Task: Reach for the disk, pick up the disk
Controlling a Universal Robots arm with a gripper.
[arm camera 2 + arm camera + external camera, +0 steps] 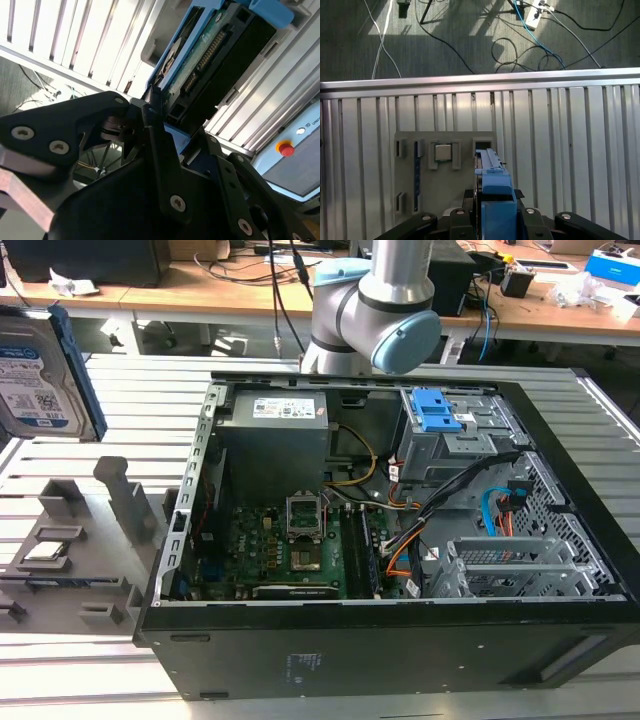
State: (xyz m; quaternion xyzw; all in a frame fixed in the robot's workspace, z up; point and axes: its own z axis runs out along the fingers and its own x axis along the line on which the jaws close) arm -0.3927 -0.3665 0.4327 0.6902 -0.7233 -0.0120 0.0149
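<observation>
Holding disk (38,380) in hand (494,194) | grey fixture (445,185) below | CPU chip (442,151) nearby

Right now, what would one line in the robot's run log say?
hand: shut on disk | disk: held upright above grey fixture | chip: sitting in fixture

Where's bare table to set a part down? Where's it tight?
Free: table slats beside the grey fixture, out to the edge rail, in the first wrist view; the slat strip nearest the exterior camera, along the case. Crowded: fixture pockets, the CPU chip, the disk, the cabled case interior.
</observation>
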